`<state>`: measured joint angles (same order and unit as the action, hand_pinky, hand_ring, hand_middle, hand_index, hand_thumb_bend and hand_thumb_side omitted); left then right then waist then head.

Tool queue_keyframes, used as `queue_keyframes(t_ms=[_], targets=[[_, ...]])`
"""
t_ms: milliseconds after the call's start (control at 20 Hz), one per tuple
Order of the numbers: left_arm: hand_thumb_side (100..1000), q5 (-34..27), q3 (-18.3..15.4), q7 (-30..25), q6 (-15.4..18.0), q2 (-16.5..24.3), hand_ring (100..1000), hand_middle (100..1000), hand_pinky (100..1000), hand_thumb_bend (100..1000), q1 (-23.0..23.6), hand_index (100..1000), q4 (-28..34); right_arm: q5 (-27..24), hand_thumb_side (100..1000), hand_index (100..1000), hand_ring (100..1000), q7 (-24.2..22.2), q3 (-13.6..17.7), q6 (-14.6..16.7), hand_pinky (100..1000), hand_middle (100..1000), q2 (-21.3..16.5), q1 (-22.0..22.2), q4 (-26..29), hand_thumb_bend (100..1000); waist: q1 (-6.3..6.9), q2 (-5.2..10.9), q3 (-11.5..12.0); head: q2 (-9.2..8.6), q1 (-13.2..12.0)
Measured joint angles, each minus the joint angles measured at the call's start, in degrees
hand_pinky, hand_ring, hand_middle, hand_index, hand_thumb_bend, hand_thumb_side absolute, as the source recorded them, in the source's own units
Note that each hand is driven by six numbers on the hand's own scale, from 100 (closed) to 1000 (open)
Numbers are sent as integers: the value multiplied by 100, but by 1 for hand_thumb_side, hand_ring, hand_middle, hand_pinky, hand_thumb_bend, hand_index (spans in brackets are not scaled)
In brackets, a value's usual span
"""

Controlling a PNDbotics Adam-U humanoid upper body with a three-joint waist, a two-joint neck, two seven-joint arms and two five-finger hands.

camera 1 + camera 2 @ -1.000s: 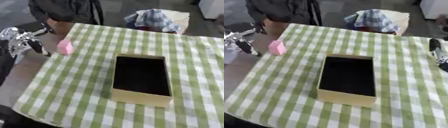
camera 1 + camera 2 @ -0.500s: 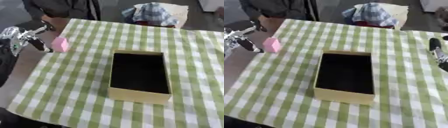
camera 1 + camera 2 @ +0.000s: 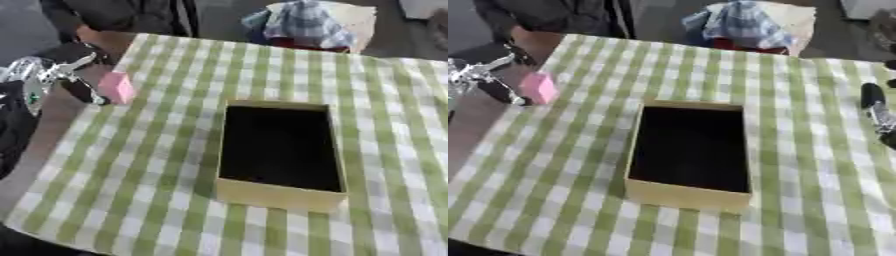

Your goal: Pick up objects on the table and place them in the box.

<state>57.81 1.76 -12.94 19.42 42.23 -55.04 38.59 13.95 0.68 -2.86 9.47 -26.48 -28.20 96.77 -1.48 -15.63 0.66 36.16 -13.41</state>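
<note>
We see our left hand [image 3: 54,75] at the left edge as a cluster of shiny silver links with thin black fingers, joined to a bulky black forearm [image 3: 13,125] (its surface plain, markings unreadable); our right hand [image 3: 877,111] shows only as a slim black shape with a grey-silver patch at the right edge

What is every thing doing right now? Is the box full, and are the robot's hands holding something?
Tan cardboard box: open, looks empty.
Small pink block: on the table's left edge, outside the box.
Left hand: beside the block; grip unclear.
Right hand: at the right edge; fingers unclear.
</note>
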Motion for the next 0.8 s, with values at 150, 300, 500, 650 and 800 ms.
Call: queue_keyframes(t_ms=[150,300,500,650,800], targets=[[169,-13,-4,-10,-12,-4,783,725,799,568,0,825,-2,-1,435,921,818,0,0,0,711,846,3,-5,1,217,-23,-39,-32,-13,0],[161,-31,-25,-12,-31,-28,761,694,793,546,-4,806,-5,-2,436,921,818,0,0,0,711,846,6,-10,2,215,-37,-63,-37,-45,1],[100,-77,-33,8,-44,-59,645,553,759,460,-41,697,-32,-4,436,921,818,0,0,0,711,846,8,-34,2,213,-49,-67,-41,-46,1],[100,-181,-32,49,-26,-78,593,495,742,416,-46,636,2,-5,436,921,818,0,0,0,712,846,10,-35,3,211,-63,-67,-34,-46,2],[100,-290,-20,47,0,-100,576,473,735,398,-46,609,102,-5,436,921,818,0,0,0,712,846,11,-34,3,209,-61,-52,-24,-45,2]])
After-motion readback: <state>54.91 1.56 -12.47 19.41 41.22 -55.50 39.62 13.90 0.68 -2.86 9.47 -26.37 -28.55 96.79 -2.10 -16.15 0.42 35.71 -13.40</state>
